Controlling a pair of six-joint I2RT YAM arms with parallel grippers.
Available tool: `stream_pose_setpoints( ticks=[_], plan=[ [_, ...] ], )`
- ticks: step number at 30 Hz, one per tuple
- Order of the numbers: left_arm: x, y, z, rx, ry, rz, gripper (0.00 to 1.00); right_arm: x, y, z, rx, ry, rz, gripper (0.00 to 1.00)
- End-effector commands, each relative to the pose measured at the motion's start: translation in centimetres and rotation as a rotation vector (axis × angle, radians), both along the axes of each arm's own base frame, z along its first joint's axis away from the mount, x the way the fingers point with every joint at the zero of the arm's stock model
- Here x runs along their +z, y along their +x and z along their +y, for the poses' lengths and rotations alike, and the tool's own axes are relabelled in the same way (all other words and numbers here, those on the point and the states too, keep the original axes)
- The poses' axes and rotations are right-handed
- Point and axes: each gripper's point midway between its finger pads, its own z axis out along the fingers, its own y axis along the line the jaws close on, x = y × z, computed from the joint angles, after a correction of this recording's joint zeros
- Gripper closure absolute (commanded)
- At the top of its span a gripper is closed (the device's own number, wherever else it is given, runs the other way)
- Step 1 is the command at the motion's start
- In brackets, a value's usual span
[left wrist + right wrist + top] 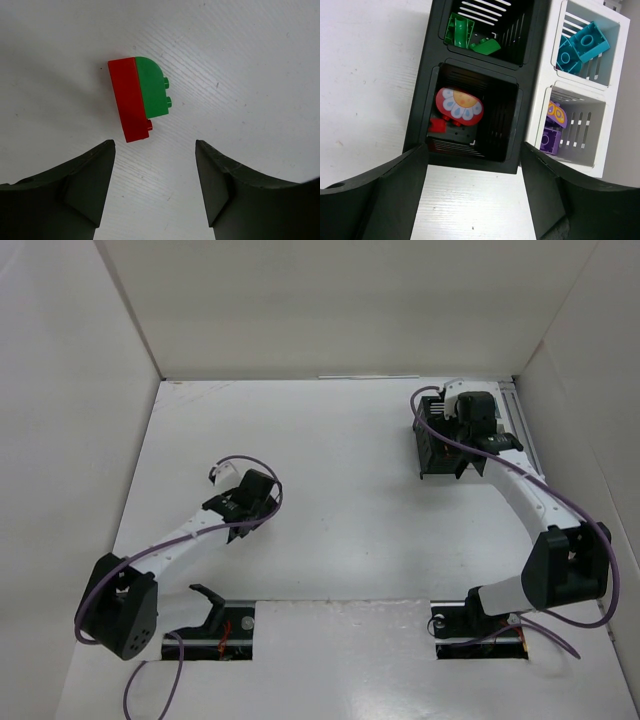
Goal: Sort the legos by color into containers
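A red brick [129, 100] and a green rounded brick [152, 87] lie side by side, touching, on the white table. My left gripper [154, 145] is open and empty, just short of them; in the top view it [248, 512] hides them. My right gripper [474, 147] is open and empty at the near edge of the containers [437, 450]. The near black bin [470, 162] holds a red flower-printed brick [459, 106] and a small red brick [438, 125]. The far black bin holds green bricks [460, 30]. The white bins hold teal bricks [580, 47] and purple bricks [552, 127].
White walls [80, 420] enclose the table on the left, back and right. The container cluster stands at the back right, close to the right wall. Two cut-outs [215, 625] at the near edge hold the arm bases.
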Motion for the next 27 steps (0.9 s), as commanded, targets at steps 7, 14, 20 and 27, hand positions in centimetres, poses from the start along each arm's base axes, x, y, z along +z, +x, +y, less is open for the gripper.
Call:
stream_pose_setpoints(
  ticks=[7, 14, 20, 27],
  plan=[
    [-1.5, 0.2, 1.1, 0.013, 0.111, 0.078, 0.4, 2.9, 0.3, -0.5, -0.022, 0.009, -0.071, 0.2],
    [-3.0, 0.3, 1.3, 0.008, 0.157, 0.132, 0.55, 2.3, 0.0, -0.9, -0.031, 0.006, -0.053, 0.2],
    [-3.4, 0.1, 1.6, 0.022, 0.176, 0.154, 0.82, 2.6, -0.1, -0.7, -0.022, 0.014, -0.061, 0.2],
    [-0.8, 1.1, 0.7, -0.041, 0.207, 0.061, 1.0, 4.2, -0.3, 2.2, 0.149, 0.087, -0.107, 0.2]
  ],
)
